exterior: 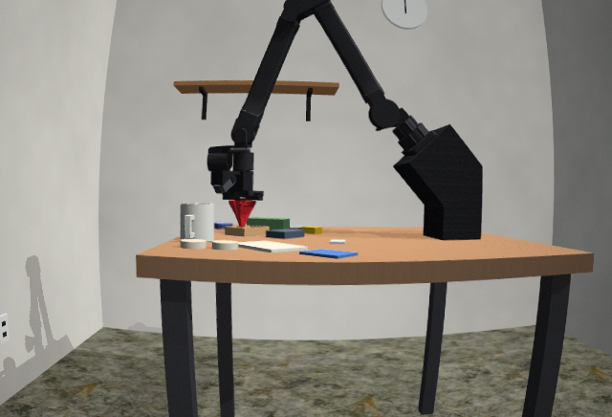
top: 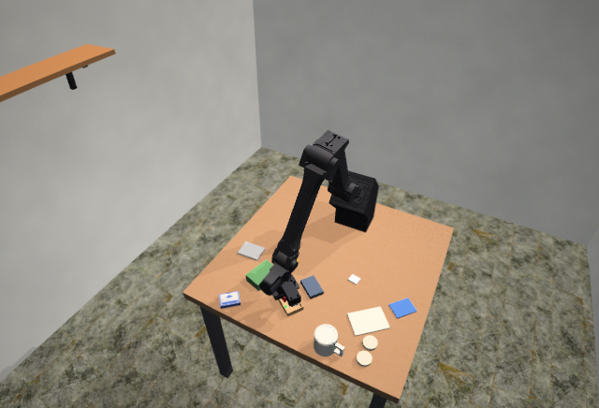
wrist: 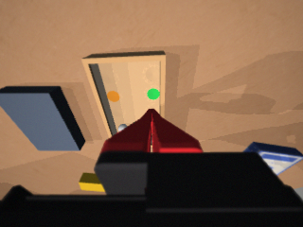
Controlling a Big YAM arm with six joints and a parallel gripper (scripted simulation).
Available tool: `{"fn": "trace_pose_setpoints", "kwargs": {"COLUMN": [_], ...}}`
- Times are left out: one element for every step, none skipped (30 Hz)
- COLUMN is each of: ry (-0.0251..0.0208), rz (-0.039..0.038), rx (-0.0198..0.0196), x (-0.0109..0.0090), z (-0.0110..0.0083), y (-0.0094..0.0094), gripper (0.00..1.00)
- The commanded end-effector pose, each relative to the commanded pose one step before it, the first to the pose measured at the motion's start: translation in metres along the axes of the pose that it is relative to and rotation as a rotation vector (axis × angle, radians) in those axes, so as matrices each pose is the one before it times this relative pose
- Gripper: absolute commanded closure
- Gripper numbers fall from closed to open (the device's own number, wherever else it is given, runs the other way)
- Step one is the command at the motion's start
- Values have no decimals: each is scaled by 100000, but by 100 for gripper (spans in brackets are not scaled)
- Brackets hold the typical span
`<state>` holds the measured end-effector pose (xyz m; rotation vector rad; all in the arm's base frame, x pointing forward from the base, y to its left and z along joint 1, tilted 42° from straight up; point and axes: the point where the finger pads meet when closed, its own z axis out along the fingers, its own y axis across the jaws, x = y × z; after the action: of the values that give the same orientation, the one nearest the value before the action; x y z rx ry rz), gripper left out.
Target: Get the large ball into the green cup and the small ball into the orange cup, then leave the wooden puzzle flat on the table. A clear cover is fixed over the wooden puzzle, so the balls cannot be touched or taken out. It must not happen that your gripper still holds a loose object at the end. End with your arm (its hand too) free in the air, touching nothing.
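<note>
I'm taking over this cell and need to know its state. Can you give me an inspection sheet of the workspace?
Surface: orange-brown table on dark legs.
Job's things: wooden puzzle lying on the table; orange cup and green cup show as dots; one pale ball near the fingers, its size unclear; the other ball not seen.
Clutter: white mug, two round discs, cream board, blue tile, green block, navy block, grey tile, small white piece, yellow block, blue-and-white box.
Gripper: gripper shut, empty, tips over the puzzle's near end.
Cables: nothing seen.
Surroundings: wall shelf, wall clock, stone-patterned floor.
</note>
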<state>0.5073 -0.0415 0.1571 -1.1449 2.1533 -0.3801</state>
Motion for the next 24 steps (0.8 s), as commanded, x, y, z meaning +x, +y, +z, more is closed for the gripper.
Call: {"fn": "trace_pose_setpoints", "kwargs": {"ry": [167,7,3,0,0,6,31,10,-9,-114,-657,-857,-373,-37,-43,-38,-19,188,201,203,0,0,234,205], "rz": [420,16,7,0,0,8,4,-11,-20,-51,-205,-264,-133,-33,-36,-23,-24,25,32,32,0,0,407,-180], "rx": [1908,-15,-1,0,0,-8,-58,-27,0,181,1145,1495,615,-3,-3,2,15,-346,-374,-373,0,0,-302,-357], "x": [23,2,1,0,0,1,7,2,-3,-46,-266,-346,-149,-12,-14,-14,-11,118,127,127,0,0,122,126], "z": [-128,0,0,0,0,-1,-7,-19,-35,-135,-591,-773,-400,-147,-171,-193,-214,-170,-180,-192,0,0,-209,-209], "y": [-1961,1,0,0,0,2,14,6,-2,-54,-323,-419,-177,-6,-8,-9,-13,201,217,217,0,0,188,209], "gripper": [100,100,100,100,100,100,100,100,100,100,100,100,100,100,100,100,100,100,100,100,100,100,100,100]}}
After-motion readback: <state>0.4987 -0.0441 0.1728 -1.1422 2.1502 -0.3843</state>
